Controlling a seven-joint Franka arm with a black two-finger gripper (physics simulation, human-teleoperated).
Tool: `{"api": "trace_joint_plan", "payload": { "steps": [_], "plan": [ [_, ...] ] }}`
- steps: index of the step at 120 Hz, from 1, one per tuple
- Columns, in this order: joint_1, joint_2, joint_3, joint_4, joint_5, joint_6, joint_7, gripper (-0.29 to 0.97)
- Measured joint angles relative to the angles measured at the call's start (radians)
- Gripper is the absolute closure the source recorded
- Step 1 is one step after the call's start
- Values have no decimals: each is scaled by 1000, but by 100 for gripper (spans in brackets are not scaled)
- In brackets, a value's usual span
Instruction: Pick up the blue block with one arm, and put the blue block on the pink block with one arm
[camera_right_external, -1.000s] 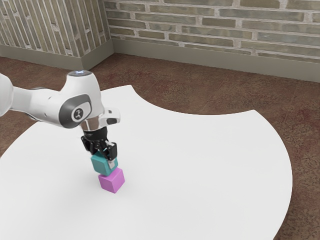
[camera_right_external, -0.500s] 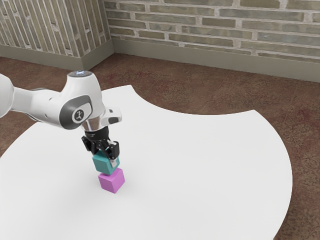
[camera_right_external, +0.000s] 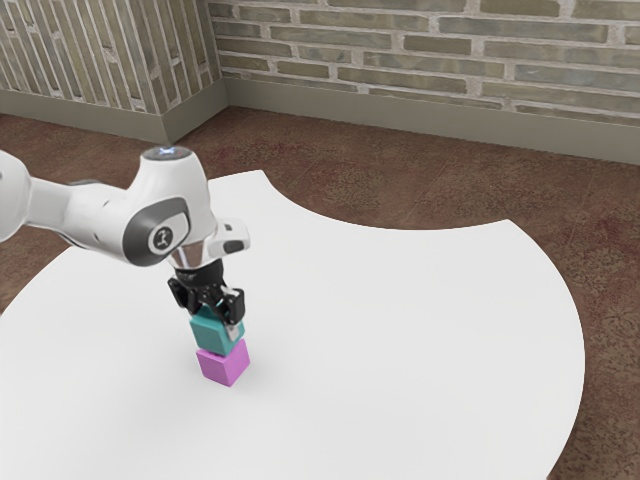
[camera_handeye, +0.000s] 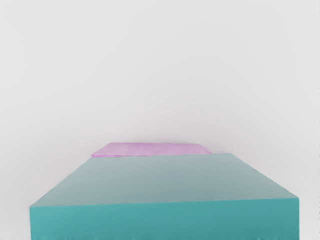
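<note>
The blue-green block (camera_right_external: 213, 331) sits directly on top of the pink block (camera_right_external: 221, 364) on the white table (camera_right_external: 400, 340), toward the exterior view's left. My gripper (camera_right_external: 214, 318) is shut on the blue block, its black fingers clamping it from two sides. In the wrist view the blue block (camera_handeye: 165, 195) lies just under my hand, and a strip of the pink block (camera_handeye: 152, 149) shows beyond its far edge.
The round white table spreads wide toward the exterior view's right. Beyond its edge lie a brown floor (camera_right_external: 420, 180) and brick walls (camera_right_external: 420, 50).
My hand has carried the blue block a little toward the exterior view's right and down, from slightly offset above the pink block to resting squarely on it.
</note>
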Motion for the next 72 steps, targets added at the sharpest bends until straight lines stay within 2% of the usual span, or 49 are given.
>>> {"api": "trace_joint_plan", "payload": {
  "steps": [72],
  "plan": [
    [1, -1, 0, -13, -4, 12, -21, 33]
  ]
}}
